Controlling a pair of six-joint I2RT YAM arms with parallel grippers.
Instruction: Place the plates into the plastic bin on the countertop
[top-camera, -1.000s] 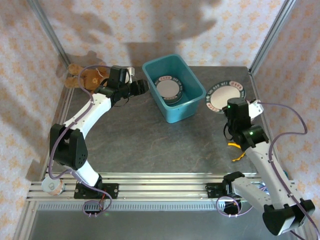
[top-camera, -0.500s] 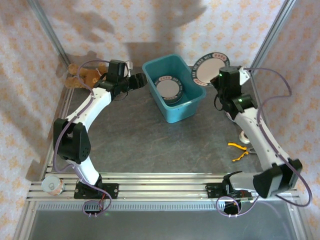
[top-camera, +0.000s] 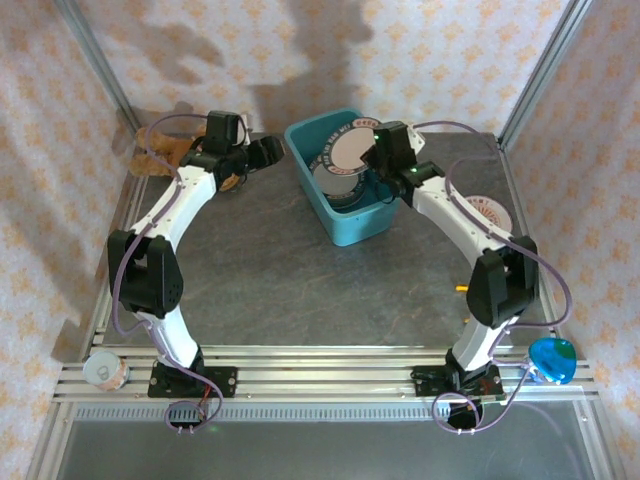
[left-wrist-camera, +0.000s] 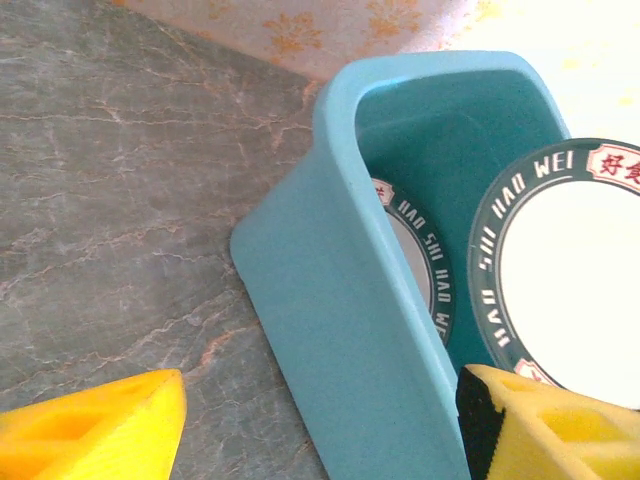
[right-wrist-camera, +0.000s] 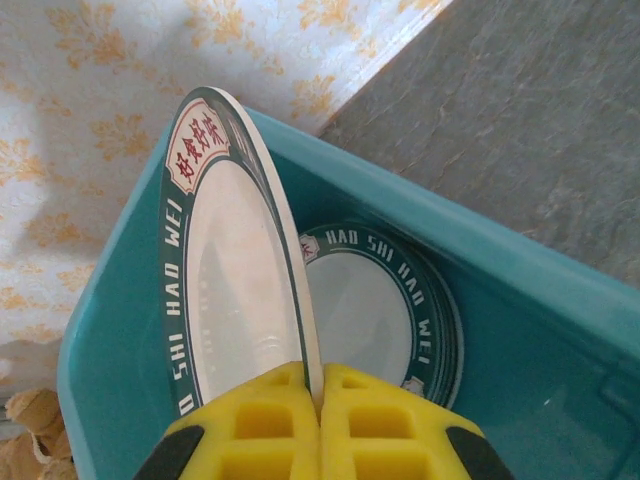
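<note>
Bystanders: a soft toy, two round oddments, patterned walls
A brown teddy bear (top-camera: 158, 158) lies in the back left corner against the wall, partly covered. A blue round object (top-camera: 552, 361) with a green patch sits at the near right corner, and a small pale round thing (top-camera: 103, 372), too small to identify, sits at the near left corner. An orange sliver (top-camera: 462, 287) shows on the right side, mostly hidden. Cream wallpaper (top-camera: 450, 60) with orange floral motifs lines the back and sides, with soft shadows across the back. A left aluminium post (top-camera: 92, 62) and a right aluminium post (top-camera: 543, 70) rise at the back corners
</note>
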